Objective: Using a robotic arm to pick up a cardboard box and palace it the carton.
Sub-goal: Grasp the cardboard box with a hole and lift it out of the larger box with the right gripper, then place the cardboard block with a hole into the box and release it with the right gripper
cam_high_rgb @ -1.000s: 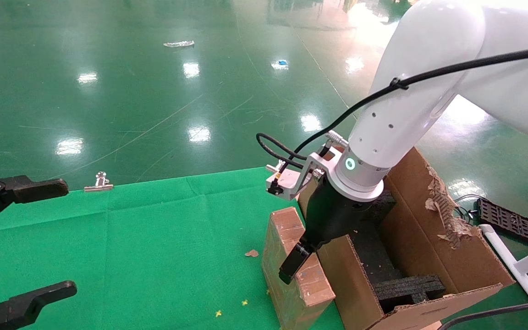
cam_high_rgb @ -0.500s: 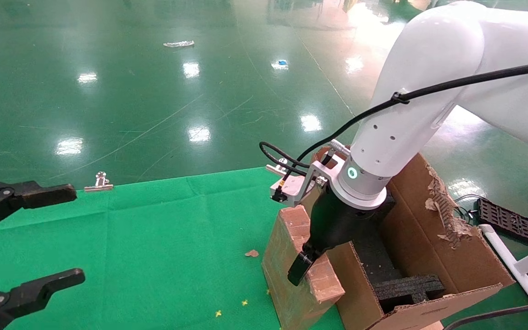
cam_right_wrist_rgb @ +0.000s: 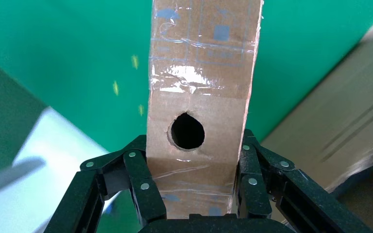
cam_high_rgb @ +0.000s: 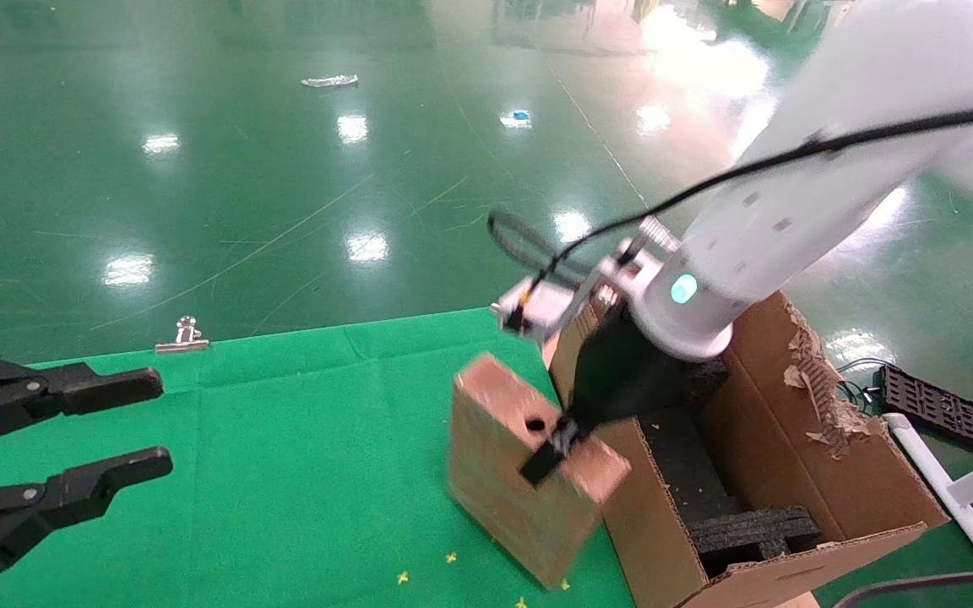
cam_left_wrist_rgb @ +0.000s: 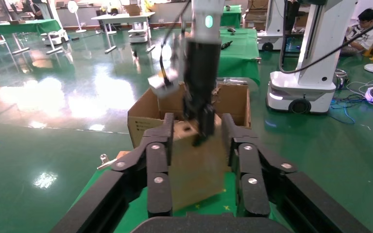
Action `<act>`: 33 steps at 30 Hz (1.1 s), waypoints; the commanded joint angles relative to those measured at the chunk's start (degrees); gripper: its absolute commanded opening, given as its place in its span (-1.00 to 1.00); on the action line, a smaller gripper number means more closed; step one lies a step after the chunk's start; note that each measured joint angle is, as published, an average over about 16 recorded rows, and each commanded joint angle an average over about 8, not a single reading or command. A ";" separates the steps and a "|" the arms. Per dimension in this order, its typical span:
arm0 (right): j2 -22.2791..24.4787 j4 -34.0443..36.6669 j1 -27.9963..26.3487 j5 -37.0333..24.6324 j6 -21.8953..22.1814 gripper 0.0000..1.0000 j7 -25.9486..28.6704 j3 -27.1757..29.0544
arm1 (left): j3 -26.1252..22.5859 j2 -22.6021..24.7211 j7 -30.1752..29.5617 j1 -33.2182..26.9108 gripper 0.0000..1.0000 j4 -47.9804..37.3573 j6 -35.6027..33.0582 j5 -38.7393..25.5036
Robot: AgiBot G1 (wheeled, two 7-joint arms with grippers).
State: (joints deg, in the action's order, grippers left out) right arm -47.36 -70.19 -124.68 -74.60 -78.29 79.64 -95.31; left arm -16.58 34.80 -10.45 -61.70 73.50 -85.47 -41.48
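Observation:
My right gripper, on the white robotic arm, is shut on the cardboard box. It holds the box tilted, just above the green cloth, beside the carton's near wall. In the right wrist view the fingers clamp both sides of the box just below its round hole. The carton stands at the right with black foam inside. My left gripper is open and empty at the far left; its wrist view shows the box and the carton far off.
A metal binder clip lies at the cloth's far edge. A black tray and a white pipe frame sit right of the carton. Small scraps dot the cloth. Green floor lies beyond.
My right arm has lifted the cardboard box off the cloth and tilted it, the hole face now showing. My left gripper has edged to the right and its fingers stand closer together.

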 commanded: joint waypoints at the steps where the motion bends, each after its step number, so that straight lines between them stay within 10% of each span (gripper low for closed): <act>1: 1.85 -0.79 -0.90 0.95 1.31 -1.00 -1.99 1.38 | -0.01 0.00 0.00 0.00 -1.00 0.00 0.00 0.01; 16: 14.75 14.30 -11.35 -3.73 4.03 -1.00 -15.60 6.92 | -0.06 -0.03 0.03 -0.01 -1.00 0.00 0.03 0.04; 25: 17.58 22.79 -9.37 -9.21 -0.64 -1.00 -15.83 2.82 | -0.10 -0.04 0.05 -0.02 1.00 0.00 0.04 0.07; 33: 16.22 29.60 -3.47 -9.75 -0.91 -1.00 -15.14 0.16 | -0.13 -0.05 0.06 -0.03 1.00 0.00 0.05 0.09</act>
State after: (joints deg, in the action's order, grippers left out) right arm -31.43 -40.60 -128.54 -84.45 -79.16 64.35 -94.99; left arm -16.71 34.75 -10.39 -61.73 73.50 -85.42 -41.40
